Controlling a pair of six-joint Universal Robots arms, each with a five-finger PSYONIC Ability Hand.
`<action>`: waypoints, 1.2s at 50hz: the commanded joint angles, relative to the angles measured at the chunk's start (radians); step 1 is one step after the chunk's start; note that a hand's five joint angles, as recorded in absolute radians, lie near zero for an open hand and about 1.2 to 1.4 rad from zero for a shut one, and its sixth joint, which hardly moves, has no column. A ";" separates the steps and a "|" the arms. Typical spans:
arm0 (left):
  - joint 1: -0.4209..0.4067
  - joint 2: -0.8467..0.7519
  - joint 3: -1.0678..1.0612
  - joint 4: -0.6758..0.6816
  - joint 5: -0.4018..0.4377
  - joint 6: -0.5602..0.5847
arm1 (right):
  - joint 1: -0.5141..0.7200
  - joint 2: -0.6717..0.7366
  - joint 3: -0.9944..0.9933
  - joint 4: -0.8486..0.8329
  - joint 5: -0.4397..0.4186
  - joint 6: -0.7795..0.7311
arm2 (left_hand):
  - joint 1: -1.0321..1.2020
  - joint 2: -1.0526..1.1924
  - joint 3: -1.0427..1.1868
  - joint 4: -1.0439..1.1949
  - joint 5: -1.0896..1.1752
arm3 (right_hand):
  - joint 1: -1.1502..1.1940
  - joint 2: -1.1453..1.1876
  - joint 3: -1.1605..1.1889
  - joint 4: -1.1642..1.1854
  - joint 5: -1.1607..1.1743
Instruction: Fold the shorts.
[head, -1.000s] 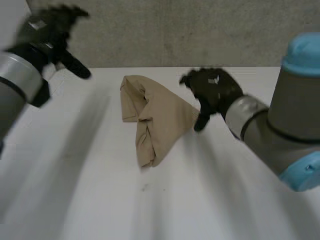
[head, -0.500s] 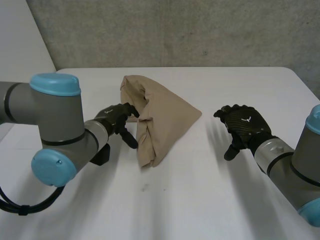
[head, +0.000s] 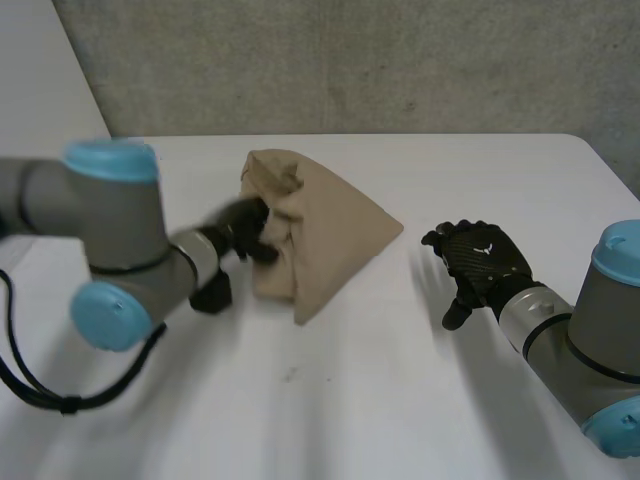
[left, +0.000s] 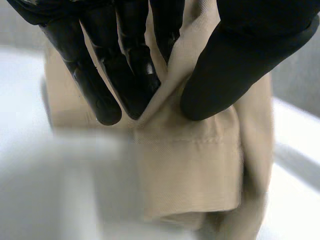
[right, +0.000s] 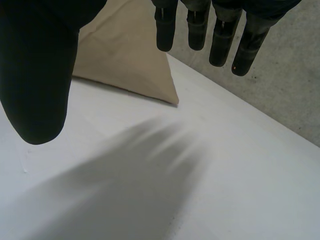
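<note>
Tan shorts (head: 325, 235) lie bunched in a rough triangle on the middle of the white table (head: 330, 400). My left hand (head: 247, 231) is at the shorts' left edge. In the left wrist view its fingers (left: 130, 65) and thumb pinch a hemmed fold of the shorts (left: 190, 170). My right hand (head: 478, 265) hovers over the table to the right of the shorts, apart from them, with fingers (right: 220, 35) straight and spread and nothing between them and the thumb. One corner of the shorts (right: 130, 60) lies beyond that hand's fingertips.
A grey wall (head: 350, 60) runs behind the table's far edge. Bare tabletop (right: 200, 175) spreads under my right hand and toward the front. My left arm (head: 110, 250) reaches in across the table's left side.
My left hand came down from the far left to the shorts' left edge and closed on a fold. My right hand drew back from the shorts to the right and stayed open.
</note>
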 joint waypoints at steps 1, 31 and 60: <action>0.033 0.379 0.039 0.096 -0.080 0.218 | 0.000 -0.001 0.001 -0.003 0.003 0.000 | 0.245 0.208 0.211 0.206 0.261 | -0.017 -0.033 -0.028 -0.046 -0.050; -0.208 0.408 0.041 0.447 -0.186 0.811 | -0.011 -0.030 0.012 -0.005 0.004 0.000 | 0.245 0.208 0.211 0.206 0.261 | -0.017 -0.033 -0.028 -0.046 -0.050; -0.232 0.694 0.007 0.515 -0.199 0.794 | -0.011 -0.027 0.012 -0.005 0.004 0.000 | 0.245 0.208 0.211 0.206 0.261 | -0.017 -0.033 -0.028 -0.046 -0.050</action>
